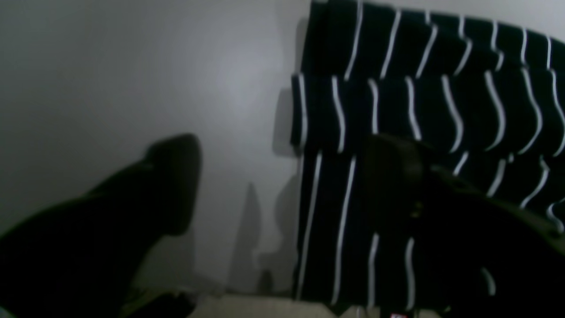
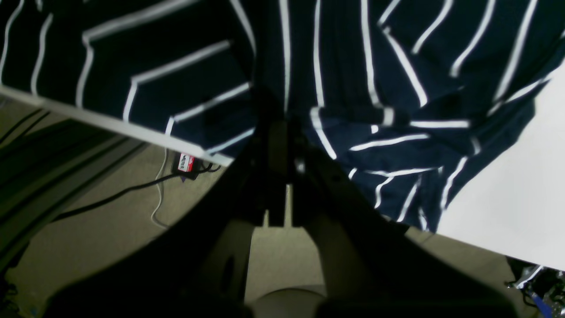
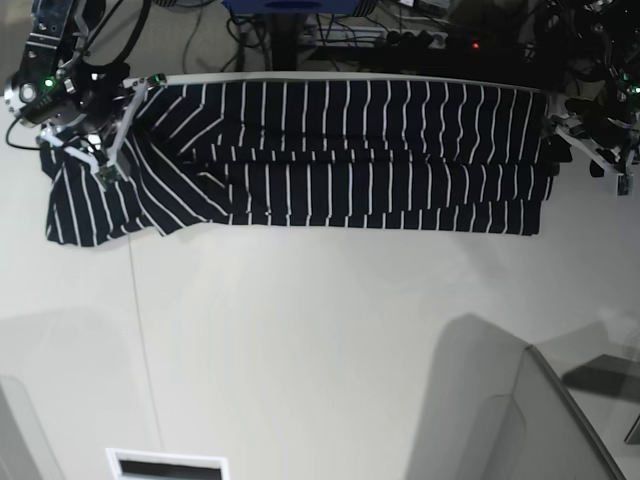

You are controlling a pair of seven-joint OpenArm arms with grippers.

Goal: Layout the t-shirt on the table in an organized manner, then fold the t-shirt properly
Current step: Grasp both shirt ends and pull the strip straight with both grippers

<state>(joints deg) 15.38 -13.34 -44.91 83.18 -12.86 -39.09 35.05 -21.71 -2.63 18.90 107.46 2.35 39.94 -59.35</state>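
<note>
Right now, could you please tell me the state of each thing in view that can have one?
t-shirt: stretched lengthwise along the table's far edge, folded in long layers, sleeve end bunched.
table: carrying the shirt.
right gripper: fingers shut on the t-shirt.
left gripper: fingers apart at the shirt's other end, one finger over the fabric.

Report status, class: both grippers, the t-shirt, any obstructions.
Right gripper shut on t-shirt at its sleeve end. Left gripper open at the hem end, nothing held. T-shirt stretched in a long band along table far edge. Nothing blocking.
</note>
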